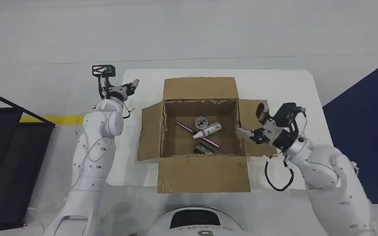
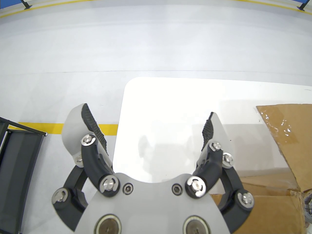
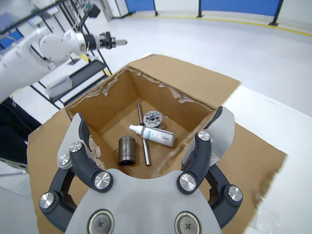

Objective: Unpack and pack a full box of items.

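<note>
An open cardboard box (image 1: pixel 171 171) (image 3: pixel 195 81) stands mid-table with all flaps folded out. Inside lie a white bottle (image 1: pixel 208 131) (image 3: pixel 156 135), a thin metal rod (image 1: pixel 196 133) (image 3: pixel 143 135), a round metal disc (image 1: pixel 202 122) (image 3: pixel 152 118) and a dark metal cylinder (image 1: pixel 204 150) (image 3: pixel 126 151). My right gripper (image 1: pixel 247 133) (image 3: pixel 151 122) hovers open over the box's right wall, nothing between its fingers. My left gripper (image 1: pixel 131 87) (image 2: pixel 148 115) is open and empty above the table's far left corner; the left gripper (image 3: pixel 119 42) also shows in the right wrist view.
The white table (image 1: pixel 277 88) (image 2: pixel 170 103) has bare surface left, right and behind the box. A black rack (image 1: pixel 15 147) (image 3: pixel 80 74) stands on the floor to the left. A box flap (image 2: pixel 280 127) lies near my left gripper.
</note>
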